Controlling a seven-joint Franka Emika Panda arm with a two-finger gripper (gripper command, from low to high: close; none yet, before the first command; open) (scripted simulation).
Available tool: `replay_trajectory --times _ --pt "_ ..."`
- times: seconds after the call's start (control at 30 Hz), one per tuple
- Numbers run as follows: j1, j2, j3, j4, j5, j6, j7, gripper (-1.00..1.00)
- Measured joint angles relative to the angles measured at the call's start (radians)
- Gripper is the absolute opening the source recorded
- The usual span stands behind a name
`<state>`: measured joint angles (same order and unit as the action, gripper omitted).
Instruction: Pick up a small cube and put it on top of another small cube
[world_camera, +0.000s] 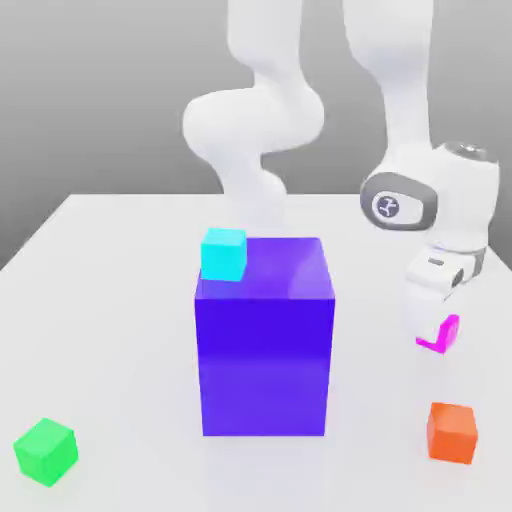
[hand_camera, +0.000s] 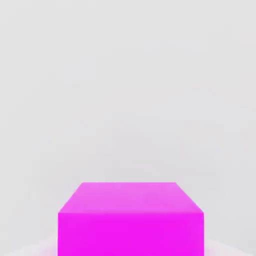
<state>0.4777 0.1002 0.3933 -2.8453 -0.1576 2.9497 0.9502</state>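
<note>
At the exterior view's right, the small magenta-pink cube (world_camera: 447, 333) sits low by the white table, mostly hidden behind my gripper (world_camera: 432, 336). The gripper points straight down over the cube and is shut on it. From the hand view, the small cube (hand_camera: 131, 217) appears very close, its top face and one side showing against the pale table. An orange cube (world_camera: 452, 432) lies on the table in front of the gripper. A cyan cube (world_camera: 223, 254) rests on the top left edge of the big purple-blue block (world_camera: 263, 340).
The tall purple-blue block stands mid-table, toward the exterior view's left of the gripper. A green cube (world_camera: 45, 452) lies at the front left corner. The white table (world_camera: 120, 330) runs back to a grey wall, and the arm's base rises behind the block.
</note>
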Motion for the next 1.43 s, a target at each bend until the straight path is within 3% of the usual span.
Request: replay_trajectory --times 0.17,0.33,1.03,1.13,1.2,1.23,1.43 --pt "-0.007 -0.081 0.039 -0.020 0.138 -0.066 -0.107 -1.00" --pt "-0.080 -0.022 0.017 0.124 0.231 -0.190 -0.209 -1.00" --pt "-0.630 0.068 -0.589 0.412 0.254 -0.372 0.077 -1.00" --pt "-0.707 0.135 -0.655 0.440 0.293 -0.325 0.104 -1.00" --pt "-0.742 0.209 -0.644 0.453 0.336 -0.264 0.086 -1.00" --pt "-0.752 0.234 -0.637 0.456 0.351 -0.242 0.078 1.00" --pt "-0.757 0.246 -0.634 0.457 0.358 -0.232 0.074 1.00"
